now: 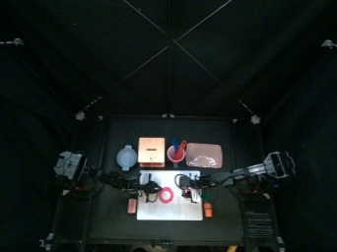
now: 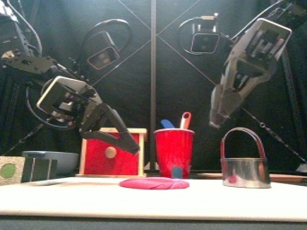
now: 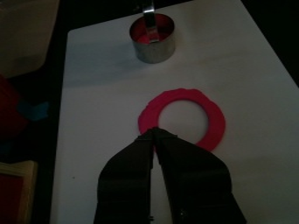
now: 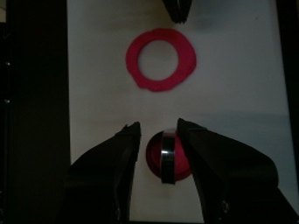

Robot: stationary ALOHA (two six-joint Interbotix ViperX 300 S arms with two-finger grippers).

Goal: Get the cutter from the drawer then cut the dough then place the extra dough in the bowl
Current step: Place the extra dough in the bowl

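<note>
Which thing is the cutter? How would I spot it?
Find the white cutting board at the table's front. The cutter stands on its right part, right of the pink dough ring. It alone is shiny metal, with a wire handle arching over it.

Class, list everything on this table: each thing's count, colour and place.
Flat white cutting board: one, white, table's front centre.
Flat ring of red dough: one, red, on the board.
Round metal cutter with wire handle: one, silver, board's right side.
Blue-grey bowl: one, back left.
Pale wooden box with red drawer front: one, beside the bowl.
Red cup holding toy knives: one, red, back centre.
Flat pink tray: one, back right.
Left gripper: shut, by the ring.
Right gripper: open, above the cutter.
</note>
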